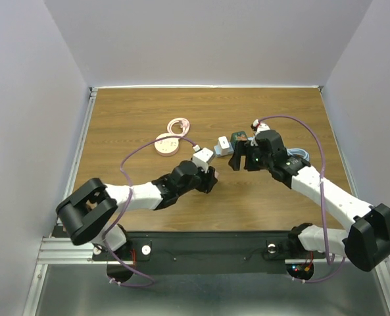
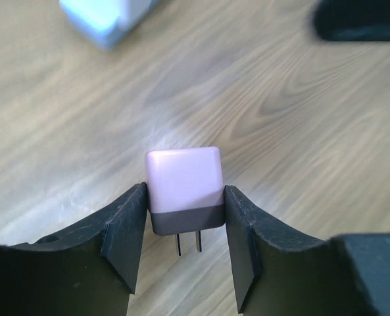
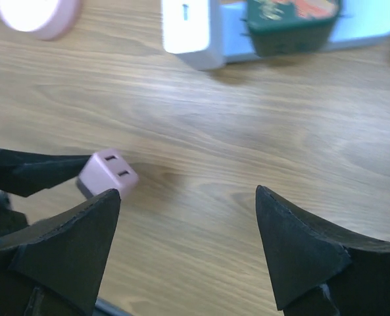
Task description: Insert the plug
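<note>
The plug [image 2: 183,172] is a small pale pink cube with a grey base and two metal prongs that point back toward the wrist. My left gripper [image 2: 185,192] is shut on it, one finger on each side, just above the wooden table. From above, the plug [image 1: 203,157] sits at the tip of the left gripper [image 1: 206,168]. My right gripper [image 1: 241,160] stands open a little to the right, with nothing between its fingers [image 3: 83,230]. In the right wrist view the plug [image 3: 108,172] shows two slots on its face. Beyond it lies a light blue power strip [image 3: 372,23].
A white adapter block [image 3: 188,26] and a green plug [image 3: 290,23] sit on the power strip [image 1: 298,155]. A round pink disc [image 1: 167,145] with a coiled cable [image 1: 179,125] lies at the back left. Purple cables arc over both arms.
</note>
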